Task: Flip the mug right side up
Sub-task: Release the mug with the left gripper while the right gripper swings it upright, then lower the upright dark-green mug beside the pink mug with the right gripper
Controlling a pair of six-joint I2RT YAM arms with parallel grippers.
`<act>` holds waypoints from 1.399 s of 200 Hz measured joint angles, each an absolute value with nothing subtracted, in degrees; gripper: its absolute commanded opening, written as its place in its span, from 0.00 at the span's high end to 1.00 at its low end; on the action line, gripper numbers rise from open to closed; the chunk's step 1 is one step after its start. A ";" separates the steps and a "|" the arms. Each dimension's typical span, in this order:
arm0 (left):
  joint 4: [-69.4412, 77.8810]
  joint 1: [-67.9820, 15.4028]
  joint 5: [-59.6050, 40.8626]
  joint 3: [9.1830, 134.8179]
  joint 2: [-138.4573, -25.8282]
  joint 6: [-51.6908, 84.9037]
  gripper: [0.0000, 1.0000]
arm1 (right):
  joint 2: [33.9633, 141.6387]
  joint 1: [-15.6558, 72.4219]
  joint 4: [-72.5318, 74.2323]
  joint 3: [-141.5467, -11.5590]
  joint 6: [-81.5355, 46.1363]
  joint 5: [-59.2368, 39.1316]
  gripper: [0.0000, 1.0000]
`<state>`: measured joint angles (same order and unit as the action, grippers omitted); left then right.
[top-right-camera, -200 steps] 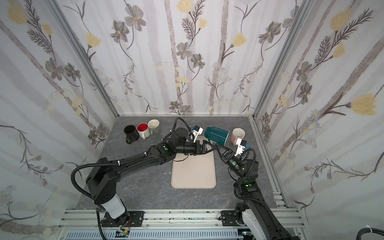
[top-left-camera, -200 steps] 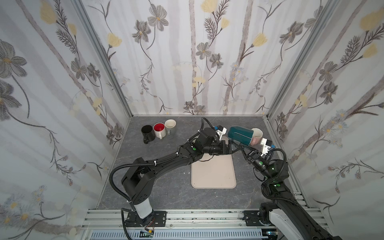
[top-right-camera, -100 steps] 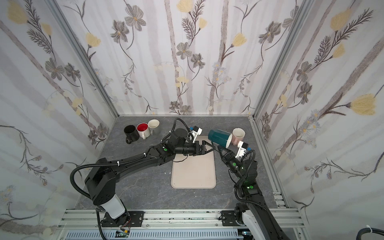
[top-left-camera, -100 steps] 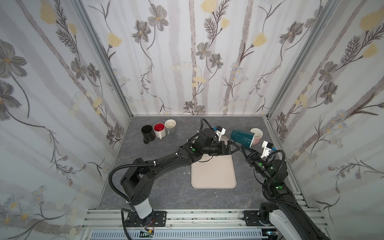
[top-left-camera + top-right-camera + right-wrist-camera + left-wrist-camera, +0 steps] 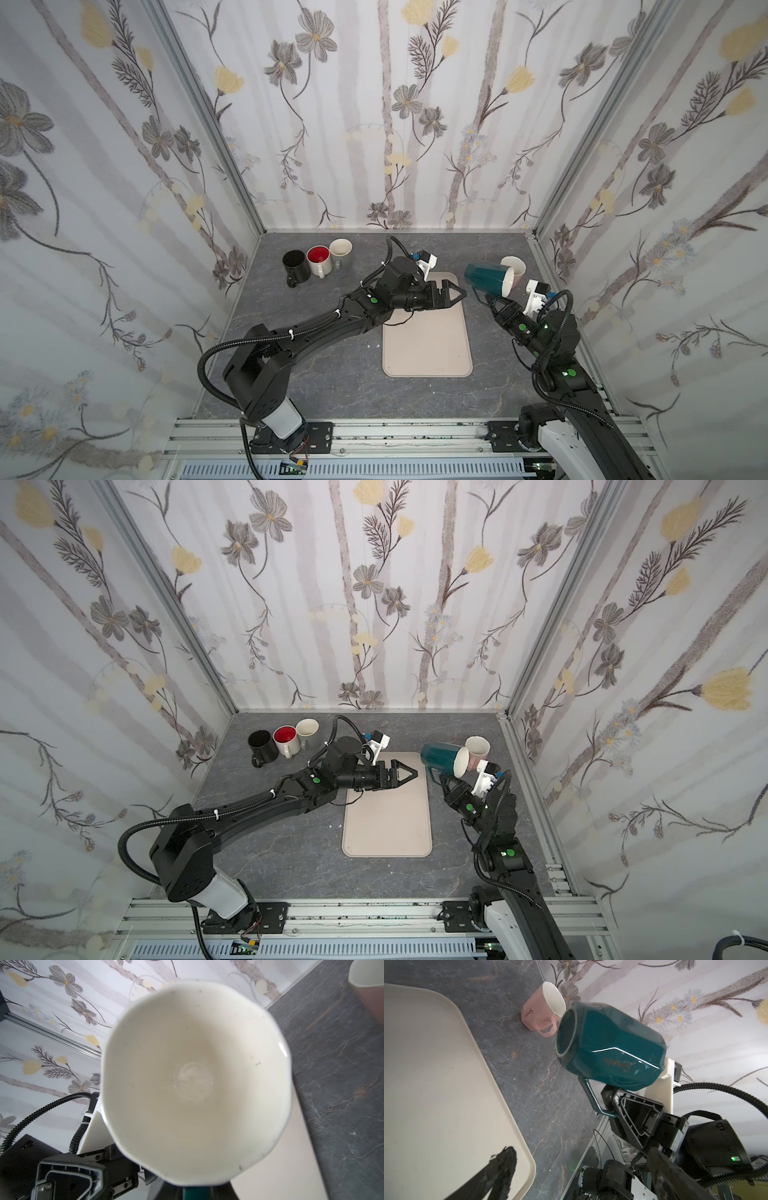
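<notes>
The right gripper (image 5: 490, 298) clamps the handle of the teal mug (image 5: 484, 277), held sideways above the far right corner of the table (image 5: 332, 386). The left gripper (image 5: 459, 293) gapes wide over the mat (image 5: 428, 345).

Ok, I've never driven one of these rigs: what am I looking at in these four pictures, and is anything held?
Two black robot arms work on a grey table, each ending in a two-fingered gripper. Both top views look down from two separate overhead cameras; the other two are wrist cameras. The right gripper is shut on the handle of a teal mug, held off the table on its side; the right wrist view looks into its white inside. The left gripper is open and empty over a beige tray. A pink mug stands by the right wall; a black mug, a red-lined mug and a cream mug stand far left.
</notes>
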<state>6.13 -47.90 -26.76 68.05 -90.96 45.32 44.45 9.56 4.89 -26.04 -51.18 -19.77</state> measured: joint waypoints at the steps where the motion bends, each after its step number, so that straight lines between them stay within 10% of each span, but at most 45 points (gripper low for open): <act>1: 6.02 -47.83 -26.68 67.96 -90.83 45.12 0.00 | 44.45 9.56 4.60 -26.20 -51.00 -19.68 1.00; 90: -2.15 -45.71 -16.53 57.52 -77.93 33.36 0.00 | 56.34 9.39 -24.14 -46.87 -32.60 -5.63 1.00; 280: 7.57 -45.19 -10.07 37.36 -60.18 21.28 0.00 | 85.49 -0.43 -36.36 -77.89 -18.37 -0.75 1.00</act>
